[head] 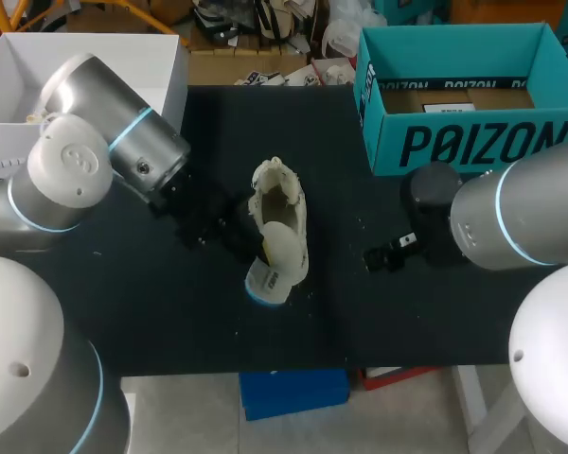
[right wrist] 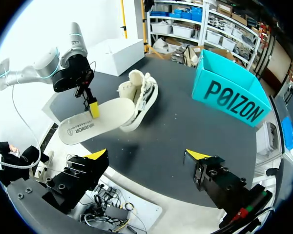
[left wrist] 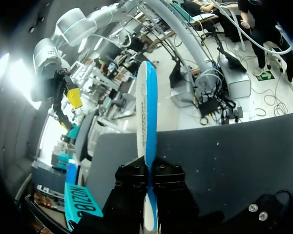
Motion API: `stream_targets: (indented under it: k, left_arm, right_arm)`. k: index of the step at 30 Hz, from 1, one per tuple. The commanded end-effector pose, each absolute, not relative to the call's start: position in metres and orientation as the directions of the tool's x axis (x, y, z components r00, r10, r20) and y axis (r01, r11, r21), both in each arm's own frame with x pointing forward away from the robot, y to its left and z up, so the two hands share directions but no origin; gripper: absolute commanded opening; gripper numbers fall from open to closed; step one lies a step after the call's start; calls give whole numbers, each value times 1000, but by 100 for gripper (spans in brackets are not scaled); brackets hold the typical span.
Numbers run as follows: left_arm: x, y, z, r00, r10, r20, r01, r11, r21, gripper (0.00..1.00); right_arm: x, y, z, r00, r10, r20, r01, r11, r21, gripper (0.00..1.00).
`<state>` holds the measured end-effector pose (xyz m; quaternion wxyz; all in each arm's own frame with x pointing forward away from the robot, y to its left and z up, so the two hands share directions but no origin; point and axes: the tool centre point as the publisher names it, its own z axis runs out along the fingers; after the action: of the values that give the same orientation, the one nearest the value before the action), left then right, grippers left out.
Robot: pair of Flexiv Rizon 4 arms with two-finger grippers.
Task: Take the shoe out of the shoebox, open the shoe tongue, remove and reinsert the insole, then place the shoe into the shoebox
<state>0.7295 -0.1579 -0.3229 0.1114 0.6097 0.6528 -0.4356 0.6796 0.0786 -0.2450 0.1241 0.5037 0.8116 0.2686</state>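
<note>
Left fingers (right wrist: 93, 109) pinch the insole (left wrist: 147, 122); right fingers (right wrist: 197, 155) spread wide

Insole (right wrist: 95, 119) clamped in left gripper (right wrist: 93, 109): cream foam, matt top, blue underside. Shoe (head: 282, 200) just beside it: off-white knit cloth, rough-textured. Shoebox (head: 454, 142): teal cardboard, matt, raw brown inside. Table (head: 151, 303): black, matt, lightly speckled. Left arm (head: 123, 123): satin silver shell, smooth white cap. Right gripper (right wrist: 147, 156): matt black body, yellow plastic tips.
</note>
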Motion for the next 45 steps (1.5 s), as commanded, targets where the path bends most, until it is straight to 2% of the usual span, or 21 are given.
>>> stream_targets:
  k: [1,19,44,45]
  left_arm:
    - [740,-163,-334,-227,718,-659,891,-121,-438,0]
    - [790,-174,-350,-193,717,-670,918,-110,-382,0]
    - [841,-171,-372,-208,771,-602,957,35,-286,0]
    - [842,-171,-371,-209,771,-602,958,36,-286,5]
  right_arm:
    - [679,80,-245,-460,886,66,751,348,561,100]
    - [679,80,-245,-460,886,66,751,348,561,100]
    - [679,80,-245,-460,886,66,751,348,561,100]
    - [679,80,-245,-460,886,66,751,348,561,100]
